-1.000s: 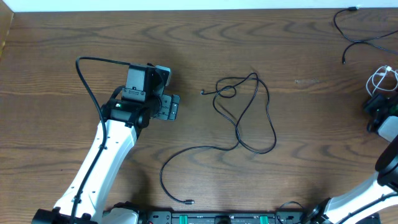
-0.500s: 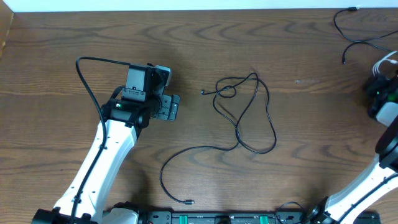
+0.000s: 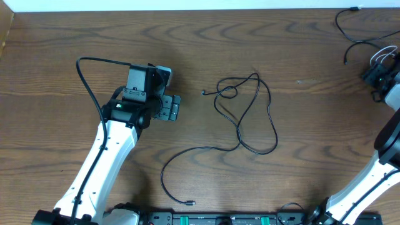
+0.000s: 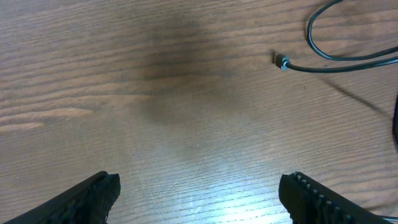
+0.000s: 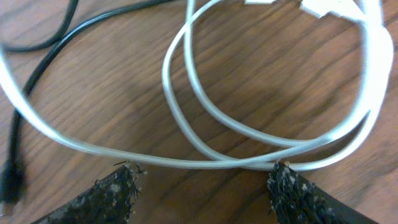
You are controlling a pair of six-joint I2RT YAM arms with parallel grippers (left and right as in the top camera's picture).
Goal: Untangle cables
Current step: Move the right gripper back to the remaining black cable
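Note:
A long black cable (image 3: 250,112) lies looped in the middle of the table. One plug (image 3: 204,93) points toward my left gripper (image 3: 177,107), and the other end (image 3: 190,202) is near the front edge. In the left wrist view that plug (image 4: 281,61) lies ahead of my open, empty left gripper (image 4: 199,196). At the far right, my right gripper (image 3: 377,74) sits by a white cable (image 3: 382,57). In the right wrist view the white cable's loops (image 5: 186,93) run across just ahead of the open right gripper (image 5: 202,186), with a black cable (image 5: 56,50) beside them.
A second black cable (image 3: 356,31) curls at the table's far right corner. The left arm's own thick black cable (image 3: 87,81) arches over the table on the left. The table's back edge (image 3: 187,10) is near the top.
My right gripper has moved toward the far edge along the right side, and the white cable now shows farther back too. The left arm and the centre cable have not moved.

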